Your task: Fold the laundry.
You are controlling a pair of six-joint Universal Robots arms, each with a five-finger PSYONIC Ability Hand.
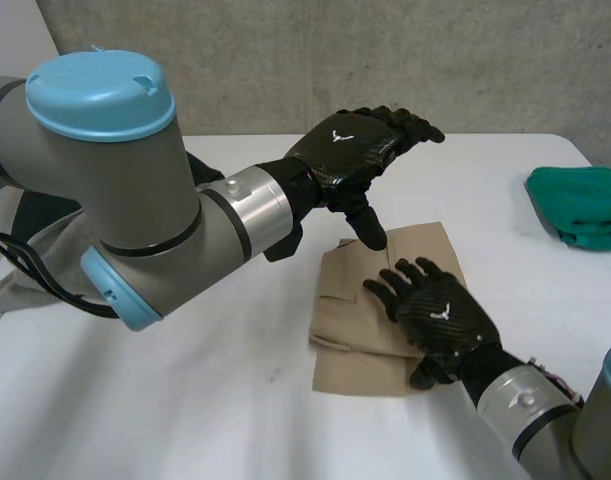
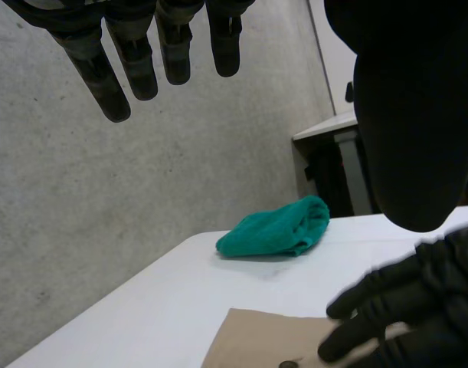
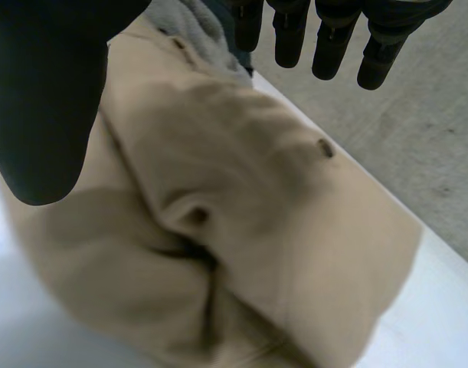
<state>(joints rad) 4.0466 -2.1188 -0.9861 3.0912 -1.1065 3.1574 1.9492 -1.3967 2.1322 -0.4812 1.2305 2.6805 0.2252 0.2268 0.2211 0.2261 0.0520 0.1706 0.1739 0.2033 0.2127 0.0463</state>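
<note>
A folded tan garment (image 1: 370,320) with small dark buttons lies on the white table (image 1: 185,400). My right hand (image 1: 440,318) moves just above its near right part, fingers straight and spread; in the right wrist view the tan garment (image 3: 241,230) lies under the palm, beyond my right hand's thumb (image 3: 50,92). My left hand (image 1: 360,150) hovers in the air above the garment's far edge, fingers straight, thumb pointing down, holding nothing. In the left wrist view my left hand's fingers (image 2: 134,54) hang open above the tan garment (image 2: 256,341), and my right hand (image 2: 410,314) hovers over the cloth.
A bunched green cloth (image 1: 583,205) lies at the table's far right edge, also the green cloth (image 2: 276,230) in the left wrist view. Grey cloth (image 1: 35,235) lies at the left behind my left arm. A concrete wall (image 1: 385,60) stands behind the table.
</note>
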